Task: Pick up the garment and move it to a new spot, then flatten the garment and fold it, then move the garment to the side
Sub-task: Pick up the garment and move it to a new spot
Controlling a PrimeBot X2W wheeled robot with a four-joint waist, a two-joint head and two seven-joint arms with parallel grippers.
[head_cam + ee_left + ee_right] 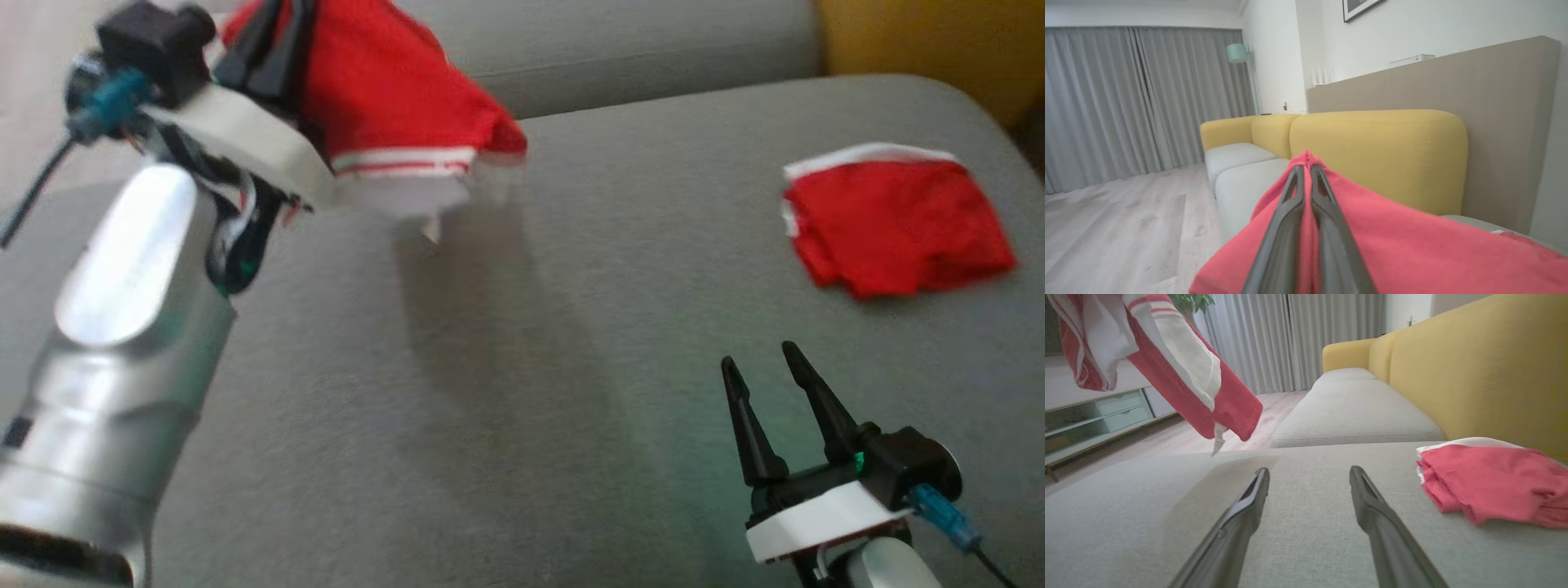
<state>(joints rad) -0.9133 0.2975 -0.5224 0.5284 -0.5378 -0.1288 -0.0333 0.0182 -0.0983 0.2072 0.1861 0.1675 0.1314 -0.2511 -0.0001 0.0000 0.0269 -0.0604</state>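
Note:
A red garment (384, 90) with a white, red-striped band hangs in the air over the far left of the grey sofa seat (531, 367). My left gripper (282, 12) is shut on its upper part, and in the left wrist view the two fingers (1306, 167) pinch red cloth (1412, 245) that drapes to both sides. From the right wrist view the hanging garment (1180, 363) shows at upper left, clear of the cushion. My right gripper (759, 359) stands open low at the near right, its fingers (1308, 475) apart over bare cushion with nothing between them.
A second red garment (894, 224), folded with a white edge, lies on the seat at the right (1490, 482). Yellow backrest (1474, 367) runs along the right side. Another grey cushion (1347, 408) continues beyond a seam. Wooden floor (1114, 220) and a low cabinet (1106, 412) lie off the sofa's left.

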